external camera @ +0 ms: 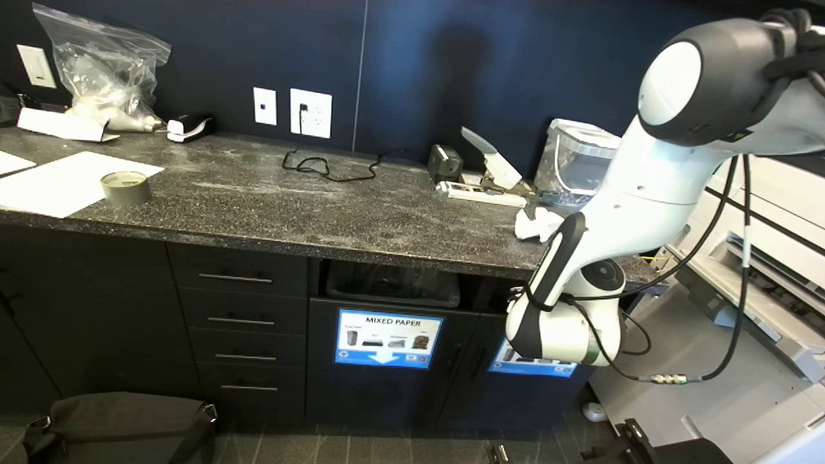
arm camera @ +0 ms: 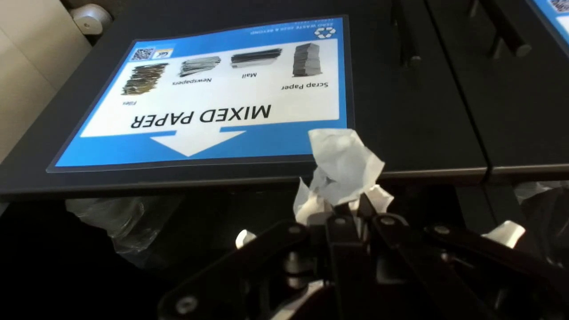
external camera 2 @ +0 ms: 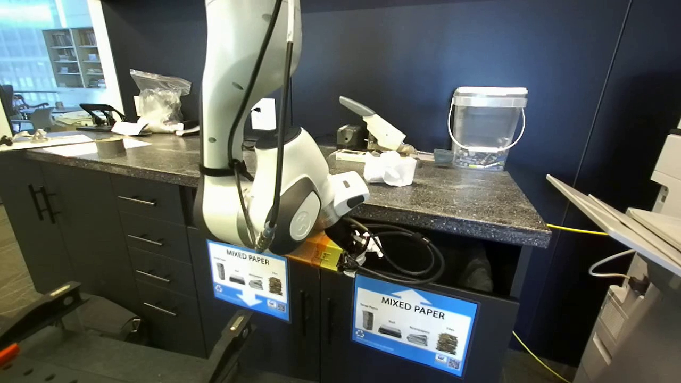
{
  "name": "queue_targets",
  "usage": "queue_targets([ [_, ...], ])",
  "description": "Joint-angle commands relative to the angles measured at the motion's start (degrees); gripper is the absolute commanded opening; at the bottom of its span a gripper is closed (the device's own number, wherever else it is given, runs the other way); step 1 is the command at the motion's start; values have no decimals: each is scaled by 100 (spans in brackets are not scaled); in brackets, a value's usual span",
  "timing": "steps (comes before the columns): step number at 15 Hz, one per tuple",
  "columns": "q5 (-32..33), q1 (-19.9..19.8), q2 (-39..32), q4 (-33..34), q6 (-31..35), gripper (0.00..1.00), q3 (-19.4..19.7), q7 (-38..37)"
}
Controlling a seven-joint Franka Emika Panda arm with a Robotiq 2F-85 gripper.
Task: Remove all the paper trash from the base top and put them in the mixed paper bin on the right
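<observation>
White crumpled paper trash (external camera: pixel 535 225) lies on the dark speckled base top (external camera: pixel 322 212), near its right end; in an exterior view more of that paper trash (external camera 2: pixel 391 169) shows. Below the counter, at the slot of the right-hand mixed paper bin (external camera 2: pixel 495 335), is my gripper (external camera 2: pixel 357 260). The wrist view has the gripper (arm camera: pixel 353 207) shut on a crumpled white scrap (arm camera: pixel 344 162), which sticks out past the fingertips towards the blue label (arm camera: pixel 213 98). Small white bits (arm camera: pixel 244 238) also show around the finger links; what holds them cannot be seen.
A matching bin label (external camera: pixel 388 338) marks the cabinet to the left. A stapler (external camera 2: pixel 372 125) and clear bucket (external camera 2: pixel 487 125) stand behind the counter paper. Tape (external camera: pixel 127 187), flat sheets (external camera: pixel 71 183) and a plastic bag (external camera: pixel 116 84) lie far left. A cable loop (external camera 2: pixel 433 255) hangs by the slot.
</observation>
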State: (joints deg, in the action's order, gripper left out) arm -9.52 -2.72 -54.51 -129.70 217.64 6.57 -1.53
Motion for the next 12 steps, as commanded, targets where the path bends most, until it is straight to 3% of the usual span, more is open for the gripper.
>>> queue_targets([
  [1,-349,110,-724,831,422,7,-19,-204],
  [12,-811,106,-2031,2654,819,7,-29,-282],
])
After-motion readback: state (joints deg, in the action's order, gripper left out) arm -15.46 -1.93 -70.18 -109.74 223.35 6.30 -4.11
